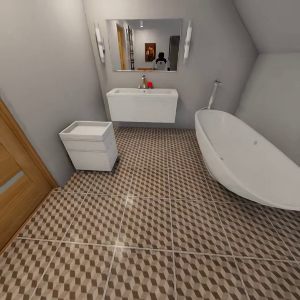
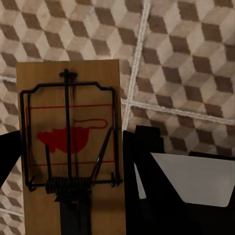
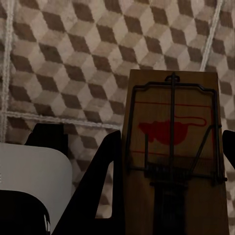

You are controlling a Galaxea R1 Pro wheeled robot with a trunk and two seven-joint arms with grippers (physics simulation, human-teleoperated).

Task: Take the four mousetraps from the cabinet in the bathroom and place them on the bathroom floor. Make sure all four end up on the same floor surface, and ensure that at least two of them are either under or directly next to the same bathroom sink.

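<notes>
Tan wood fills both wrist views: the left gripper (image 2: 68, 196) holds a mousetrap (image 2: 68, 147) with its black wire frame and red mouse print facing the camera, and the right gripper (image 3: 171, 196) holds a second trap (image 3: 171, 152) the same way. Each slab sits between dark fingers (image 2: 142, 186) pressed against its long edges, so both grippers look clamped on their traps, though the contact itself is dim and partly cropped. Behind each trap lies the cube-patterned floor (image 1: 146, 233), some way below, so neither trap is set down yet.

From the head view, the sink (image 1: 142, 104) hangs on the far wall under a mirror (image 1: 143, 44), with a low white drawer unit (image 1: 91, 146) to its left, a bathtub (image 1: 246, 162) along the right and a wooden door (image 1: 16, 183) at the near left. The tiles between robot and sink carry nothing.

The step in hand looks like the carry: two traps are being brought toward the sink. The next move probably calls for rolling forward down the open lane between drawer unit and tub, then lowering both arms to lay the traps flat on the tiles under or right beside the basin before letting go. Keeping clear of the tub's rim matters on the right side.
</notes>
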